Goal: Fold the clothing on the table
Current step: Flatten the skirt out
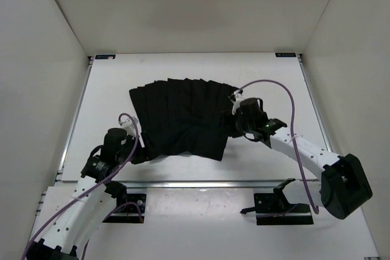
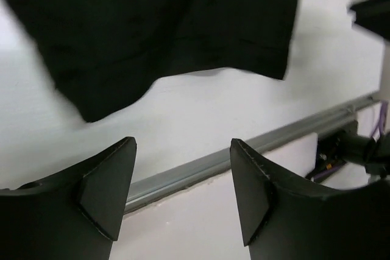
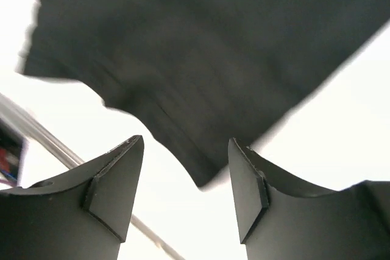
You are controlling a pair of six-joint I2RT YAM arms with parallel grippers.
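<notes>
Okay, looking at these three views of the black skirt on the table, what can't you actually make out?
Top view: the arms cover the clothing at its near-left corner and right edge.
Left wrist view: beyond the open left gripper, the frame's top edge cuts the garment off.
Right wrist view: motion blur smears the pleats beyond the open right gripper.

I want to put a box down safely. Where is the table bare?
Bare: the far strip of the table behind the clothing, and the strip between clothing and left rail. Crowded: the near side, where left tool and right tool flank the clothing.
</notes>
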